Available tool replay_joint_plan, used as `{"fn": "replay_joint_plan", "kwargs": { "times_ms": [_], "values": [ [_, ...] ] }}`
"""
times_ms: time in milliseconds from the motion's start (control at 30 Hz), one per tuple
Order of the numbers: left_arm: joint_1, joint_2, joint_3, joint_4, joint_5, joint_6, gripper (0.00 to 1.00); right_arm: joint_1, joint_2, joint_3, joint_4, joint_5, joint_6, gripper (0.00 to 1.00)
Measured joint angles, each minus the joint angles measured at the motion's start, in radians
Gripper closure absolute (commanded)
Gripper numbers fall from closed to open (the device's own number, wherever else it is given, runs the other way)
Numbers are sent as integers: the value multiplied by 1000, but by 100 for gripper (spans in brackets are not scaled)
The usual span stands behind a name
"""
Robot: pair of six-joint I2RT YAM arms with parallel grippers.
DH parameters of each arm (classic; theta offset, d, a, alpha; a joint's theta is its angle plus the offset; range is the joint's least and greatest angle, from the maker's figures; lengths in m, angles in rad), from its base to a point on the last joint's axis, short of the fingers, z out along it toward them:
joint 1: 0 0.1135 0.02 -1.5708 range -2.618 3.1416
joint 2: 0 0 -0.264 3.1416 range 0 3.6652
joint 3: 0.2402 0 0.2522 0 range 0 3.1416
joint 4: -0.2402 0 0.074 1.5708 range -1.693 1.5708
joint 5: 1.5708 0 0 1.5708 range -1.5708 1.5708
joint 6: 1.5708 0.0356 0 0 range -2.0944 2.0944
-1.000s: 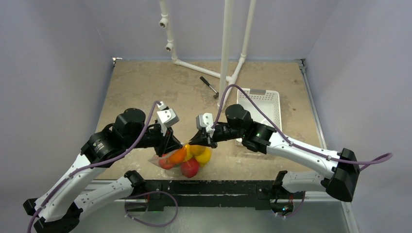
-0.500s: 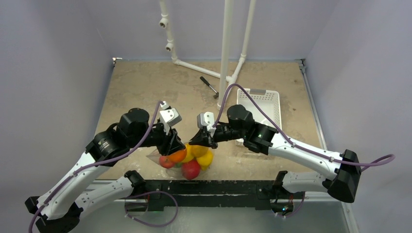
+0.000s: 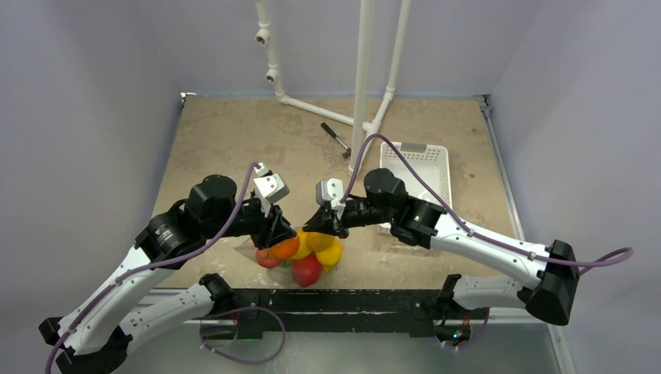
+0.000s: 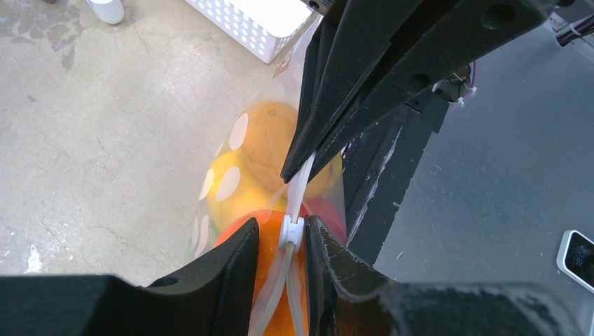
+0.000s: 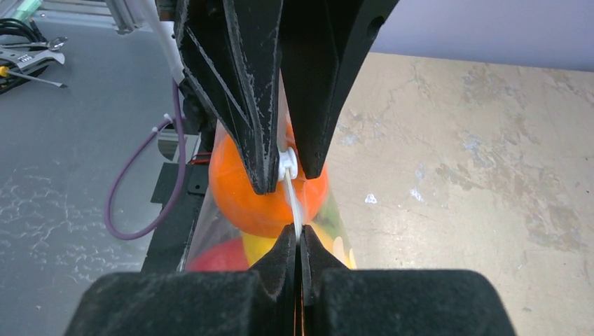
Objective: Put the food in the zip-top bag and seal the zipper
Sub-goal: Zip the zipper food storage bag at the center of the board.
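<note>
Near table edge: zip-top bag [image 4: 228,183] hangs between my two arms, toy fruit [image 3: 305,269] inside, orange, yellow and red.

My right gripper [image 5: 300,236] is pinched tight on zipper [image 4: 300,183]. I judge it anchors strip taut, giving slide something to pull against.

My left gripper [image 4: 282,225] is narrow, fingers around white slider [image 4: 291,232], with a visible gap on one side.

Wrist views show slider and pinch. Overhead view hides both, yet shows bag placement and white basket [image 3: 417,167] farther back.

Whether bag bottom rests on table [image 3: 226,140]: cannot tell.
</note>
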Motion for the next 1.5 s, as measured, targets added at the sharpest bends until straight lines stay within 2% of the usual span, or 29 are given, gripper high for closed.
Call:
{"fn": "replay_joint_plan", "kwargs": {
  "times_ms": [800, 1067, 1200, 1500],
  "values": [
    [0, -36, 2, 30, 4, -1, 75, 0, 0, 0, 8, 3, 24, 100],
    [0, -27, 2, 40, 11, -2, 87, 0, 0, 0, 8, 5, 25, 100],
    [0, -27, 2, 43, 14, -2, 100, 0, -2, 0, 8, 6, 26, 100],
    [0, -27, 2, 55, 21, -1, 100, 5, -20, 0, 8, 60, 45, 100]
  ]
}}
